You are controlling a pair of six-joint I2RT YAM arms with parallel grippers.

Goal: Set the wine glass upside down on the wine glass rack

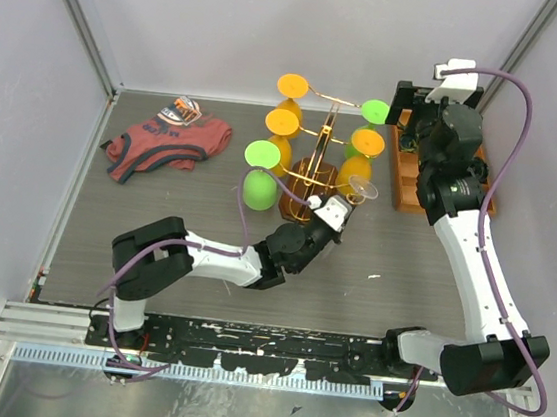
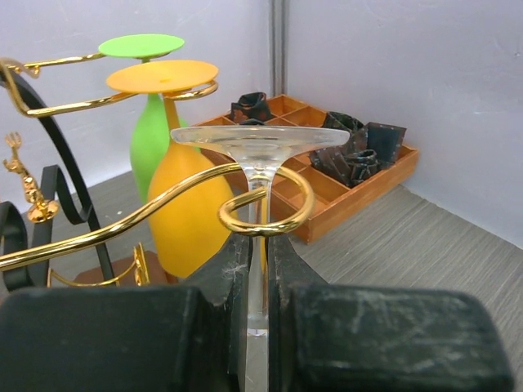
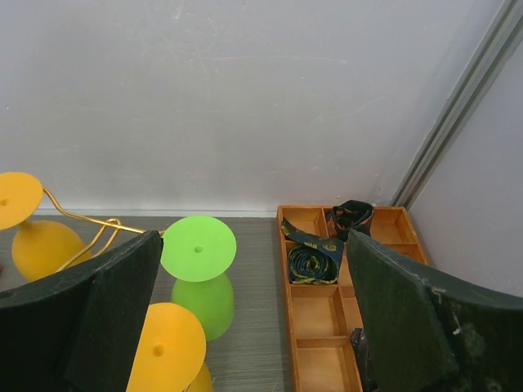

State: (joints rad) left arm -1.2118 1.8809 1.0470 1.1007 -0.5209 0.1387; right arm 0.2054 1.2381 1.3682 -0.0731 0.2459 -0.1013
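Grey wood-grain tabletop between pale walls carried the scene. The clear wine glass [image 2: 260, 145] was foot-up, its stem inside a curled arm-end of the gold wire wine glass rack [image 2: 122, 225] and clamped by the left gripper [image 2: 257, 273]. An inverted orange plastic goblet [image 2: 192, 216] and a green one [image 2: 149, 140] crowded just behind. Farther off, an orange compartment tray [image 3: 315, 318] held rolled dark ties [image 3: 313, 263] below the right gripper [image 3: 253, 327], spread wide, empty.

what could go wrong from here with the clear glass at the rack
The left gripper is shut on the wine glass stem, which sits inside a gold scroll of the wine glass rack; the foot looks barely above the wire, so an early release may jolt it. The orange glass hangs close beside, so a sideways swing could knock it.
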